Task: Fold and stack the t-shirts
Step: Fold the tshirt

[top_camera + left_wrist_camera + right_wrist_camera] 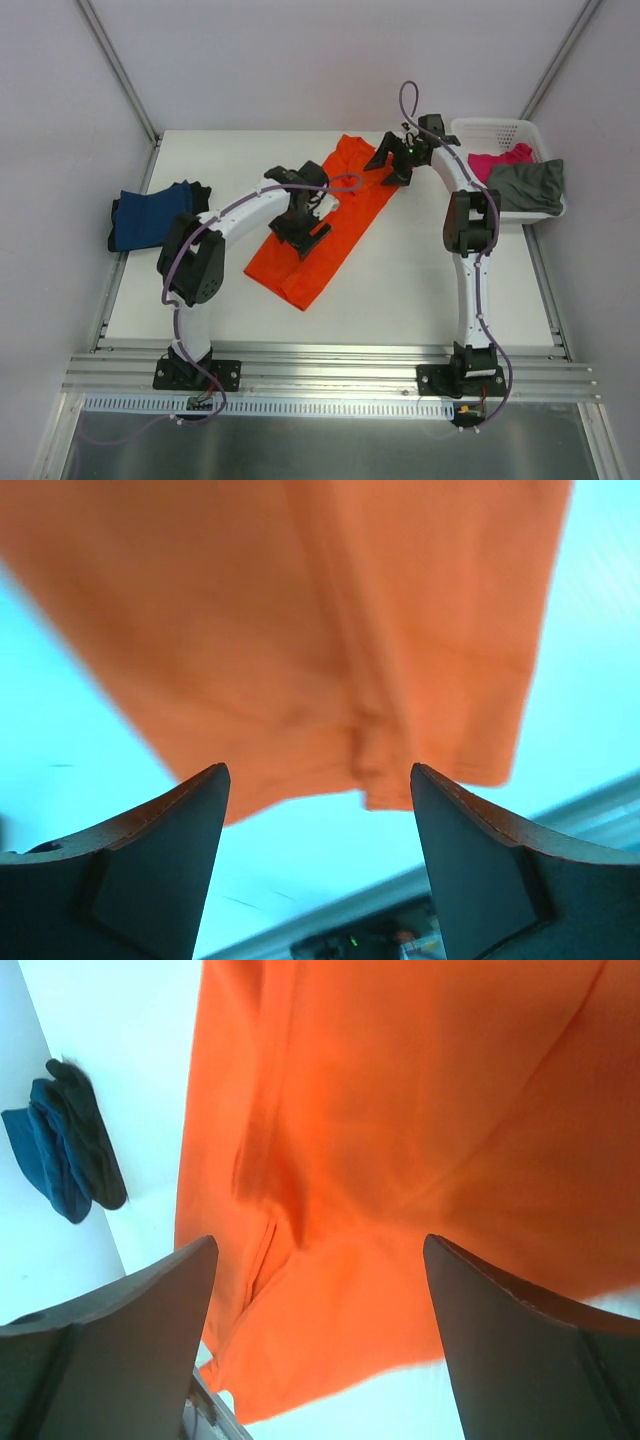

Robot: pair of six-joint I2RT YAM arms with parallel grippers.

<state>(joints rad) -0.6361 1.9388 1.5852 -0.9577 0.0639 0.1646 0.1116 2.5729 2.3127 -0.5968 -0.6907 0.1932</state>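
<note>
The orange t-shirt (335,240) lies folded into a long strip, diagonally across the middle of the table. My left gripper (303,230) hovers over its middle, open, with the shirt's lower edge (300,630) beyond the fingertips (200,790) and nothing between them. My right gripper (395,162) hangs open above the strip's far end, empty, orange cloth (420,1110) filling its view. A folded navy t-shirt (150,217) (55,1155) rests at the table's left edge. The pink t-shirt (498,162) and the grey-olive t-shirt (530,185) lie in the basket.
The white lattice basket (490,128) stands at the table's far right corner. A darker cloth edge (200,190) shows beside the navy shirt. Aluminium rails (330,365) run along the near edge by the arm bases. White walls close in the back.
</note>
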